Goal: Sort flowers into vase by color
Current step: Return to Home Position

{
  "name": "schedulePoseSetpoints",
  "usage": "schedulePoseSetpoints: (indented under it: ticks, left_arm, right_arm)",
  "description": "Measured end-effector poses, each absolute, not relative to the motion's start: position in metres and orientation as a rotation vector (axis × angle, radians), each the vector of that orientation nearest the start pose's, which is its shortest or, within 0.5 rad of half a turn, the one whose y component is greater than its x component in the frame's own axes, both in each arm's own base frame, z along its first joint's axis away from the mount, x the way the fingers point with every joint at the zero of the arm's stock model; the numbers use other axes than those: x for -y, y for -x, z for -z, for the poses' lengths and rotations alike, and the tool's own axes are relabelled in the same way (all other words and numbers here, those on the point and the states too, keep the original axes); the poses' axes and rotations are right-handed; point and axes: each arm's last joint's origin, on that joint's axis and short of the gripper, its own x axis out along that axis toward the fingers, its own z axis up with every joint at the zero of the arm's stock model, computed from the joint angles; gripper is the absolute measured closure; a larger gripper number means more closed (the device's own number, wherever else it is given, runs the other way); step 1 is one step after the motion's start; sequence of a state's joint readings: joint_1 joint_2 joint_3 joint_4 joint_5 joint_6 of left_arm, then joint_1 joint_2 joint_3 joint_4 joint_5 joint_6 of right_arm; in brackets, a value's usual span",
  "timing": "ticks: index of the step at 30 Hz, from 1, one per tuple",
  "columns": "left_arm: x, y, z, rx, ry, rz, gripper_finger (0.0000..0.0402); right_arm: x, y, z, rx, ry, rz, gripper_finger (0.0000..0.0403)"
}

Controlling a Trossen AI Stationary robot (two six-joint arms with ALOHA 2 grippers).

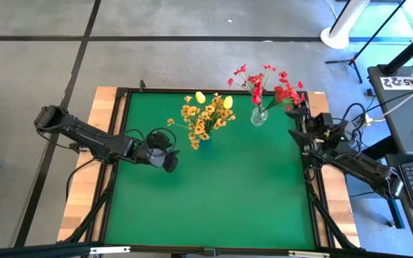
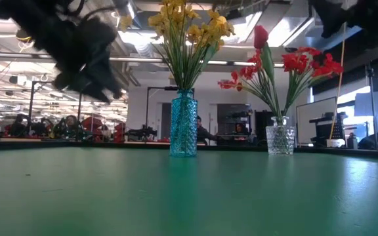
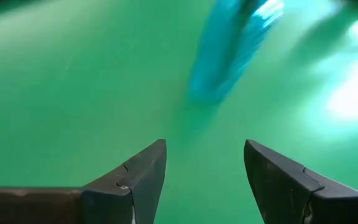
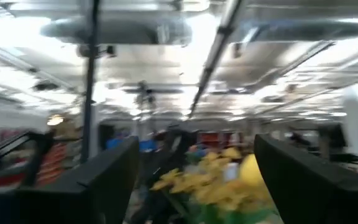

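The left gripper has its fingers about half open with nothing between them. It hangs above the green table, near the blue vase but apart from it, on the side toward the left arm's base. In the left wrist view the vase shows only as a blue smear beyond the fingertips. In the low view this gripper is a dark blurred shape high at the left, clear of the table top.

The right gripper is open wider and likewise empty. It is raised at the far right part of the table, just beside the red flowers. The right wrist view looks level past its fingers over yellow blossoms and into the room's ceiling lights.

The yellow flowers, tulips and orange-yellow clusters, stand upright together in the blue vase. The red flowers, tulips and small sprays, stand in the transparent vase and fan outward. The two vases stand apart, side by side near the table's far edge, with the blue one on the left arm's side.
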State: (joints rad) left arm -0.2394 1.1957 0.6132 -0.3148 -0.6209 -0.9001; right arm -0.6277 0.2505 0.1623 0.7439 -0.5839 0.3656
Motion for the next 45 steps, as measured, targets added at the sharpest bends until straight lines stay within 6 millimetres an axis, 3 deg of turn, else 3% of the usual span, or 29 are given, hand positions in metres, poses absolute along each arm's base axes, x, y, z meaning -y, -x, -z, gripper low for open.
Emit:
schedulePoseSetpoints:
  ticks: [4,8,12,19,25,31,40,45]
  left_arm:
    - [0.038,-0.230,-0.231,-0.476,0.387,-0.591,0.0209]
    - [0.040,-0.231,-0.277,-0.366,0.309,-0.540,0.0237]
    - [0.042,-0.217,-0.315,-0.257,0.266,-0.517,0.0272]
    - [0.043,-0.174,-0.337,-0.169,0.239,-0.591,0.0338]
    - [0.048,-0.153,-0.340,-0.154,0.181,-0.628,0.0396]
    - [0.048,-0.143,-0.332,-0.168,0.128,-0.688,0.0399]
    - [0.042,-0.143,-0.269,-0.192,0.226,-0.551,0.0401]
    - [0.032,-0.133,-0.255,-0.122,0.242,-0.532,0.0401]
  right_arm:
    - [0.035,-0.079,-0.261,0.482,-0.011,-0.163,0.0098]
    - [0.034,-0.081,-0.256,0.405,-0.076,-0.229,0.0137]
    - [0.038,-0.084,-0.246,0.334,-0.135,-0.148,0.0196]
    - [0.041,-0.080,-0.230,0.245,-0.184,0.082,0.0298]
    - [0.037,-0.071,-0.228,0.263,-0.136,0.172,0.0353]
    - [0.035,-0.074,-0.223,0.222,-0.095,0.206,0.0383]
    - [0.023,-0.081,-0.215,0.139,-0.057,0.263,0.0393]
    - [0.013,-0.087,-0.201,0.088,-0.051,0.231,0.0393]
